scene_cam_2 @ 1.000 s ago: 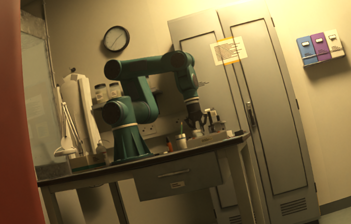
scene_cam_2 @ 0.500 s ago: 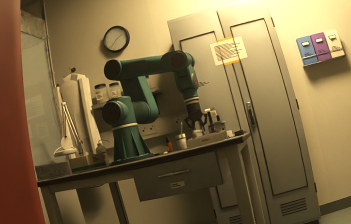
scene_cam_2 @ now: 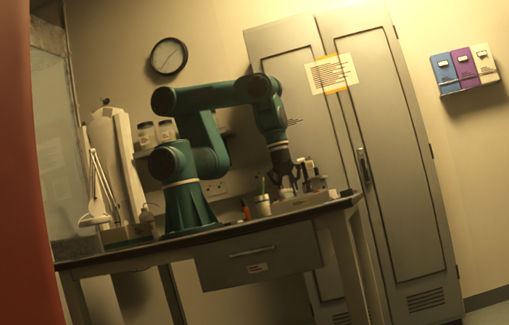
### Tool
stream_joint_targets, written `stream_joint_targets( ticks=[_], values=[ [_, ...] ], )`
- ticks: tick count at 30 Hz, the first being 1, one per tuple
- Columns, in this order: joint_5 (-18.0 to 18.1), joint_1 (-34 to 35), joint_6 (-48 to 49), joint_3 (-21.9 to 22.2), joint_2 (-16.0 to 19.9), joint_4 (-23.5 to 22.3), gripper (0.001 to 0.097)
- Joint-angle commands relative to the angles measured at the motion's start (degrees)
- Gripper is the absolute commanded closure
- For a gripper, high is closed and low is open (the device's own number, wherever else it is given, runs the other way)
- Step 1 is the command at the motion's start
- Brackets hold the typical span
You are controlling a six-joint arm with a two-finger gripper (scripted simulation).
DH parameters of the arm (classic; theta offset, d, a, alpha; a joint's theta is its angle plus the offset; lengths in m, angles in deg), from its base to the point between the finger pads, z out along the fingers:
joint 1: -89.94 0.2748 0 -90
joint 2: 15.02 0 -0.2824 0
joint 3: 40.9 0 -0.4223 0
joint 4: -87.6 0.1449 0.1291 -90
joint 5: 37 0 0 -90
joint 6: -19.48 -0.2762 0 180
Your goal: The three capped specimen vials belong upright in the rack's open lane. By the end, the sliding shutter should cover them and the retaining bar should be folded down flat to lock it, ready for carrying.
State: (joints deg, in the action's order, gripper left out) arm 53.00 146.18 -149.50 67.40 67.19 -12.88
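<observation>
A short, wide pale pot stands just left of the rack [scene_cam_2: 300, 200] near the right end of the desk, directly under my fingers. The rack's retaining bar [scene_cam_2: 304, 172] rises upright just to the right of the pot, with more small fittings behind it that I cannot make out. The vials and the sliding shutter are too small to tell apart. My gripper [scene_cam_2: 285, 181] hangs straight down from the green arm over the pot, and it is open and holds nothing.
A tall grey cabinet [scene_cam_2: 370, 169] stands behind and to the right of the desk. A white cup with a green stick [scene_cam_2: 262, 203] and an orange item [scene_cam_2: 244, 210] sit left of the rack. The arm's base [scene_cam_2: 186, 210], a box [scene_cam_2: 127, 236] and a lamp [scene_cam_2: 97, 202] fill the left.
</observation>
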Motion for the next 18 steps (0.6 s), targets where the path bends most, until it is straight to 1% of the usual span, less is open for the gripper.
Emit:
stream_joint_targets(
  ticks=[1,5,9,18],
  values=[
    [0.00,0.00,0.00,-0.20,-0.09,0.19,0.0481],
    [0.00,0.00,0.00,-1.20,-0.43,1.51,0.0481],
    [0.00,0.00,0.00,-3.09,-0.92,3.87,0.0481],
    [0.00,0.00,0.00,-10.16,-1.46,11.49,0.0481]
  ],
)
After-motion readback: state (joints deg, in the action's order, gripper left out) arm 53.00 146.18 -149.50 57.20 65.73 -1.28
